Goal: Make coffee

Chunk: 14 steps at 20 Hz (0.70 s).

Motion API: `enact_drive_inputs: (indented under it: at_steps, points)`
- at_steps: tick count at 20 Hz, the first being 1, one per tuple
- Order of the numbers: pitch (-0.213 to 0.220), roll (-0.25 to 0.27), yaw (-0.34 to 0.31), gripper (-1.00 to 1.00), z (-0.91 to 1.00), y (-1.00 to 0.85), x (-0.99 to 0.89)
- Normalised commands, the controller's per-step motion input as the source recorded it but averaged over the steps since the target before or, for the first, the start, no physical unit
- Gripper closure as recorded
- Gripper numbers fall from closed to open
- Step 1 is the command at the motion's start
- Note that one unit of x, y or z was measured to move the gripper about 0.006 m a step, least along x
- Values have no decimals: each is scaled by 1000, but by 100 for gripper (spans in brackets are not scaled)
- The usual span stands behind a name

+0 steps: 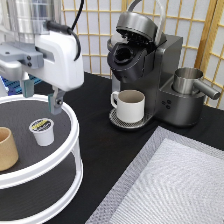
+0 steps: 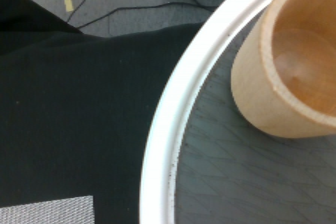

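I see the coffee pod [image 1: 42, 131], white with dark foil top, upright on the round tray [image 1: 70, 150]. The gripper [image 1: 41, 97] hangs above it, fingers apart.

Black tabletop before a pale lattice screen.
A light wooden lattice screen with translucent white panels [image 1: 95, 35] stands behind the pincer, spanning the scene's back. A matte black table surface [image 1: 100, 150] spreads below it, and a grey woven mat with a darker border [image 1: 175, 185] lies well off toward the exterior view's bottom right.
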Motion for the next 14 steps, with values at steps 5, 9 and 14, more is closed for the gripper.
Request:
enact_drive_inputs:
  at_steps: [5, 9, 14]
  points:
    - [-150, 36, 122, -100, -389, 0, -417]
    - [-38, 86, 84, -100, -387, -84, -436]
    - [-2, 122, 61, -100, -478, -212, -379]
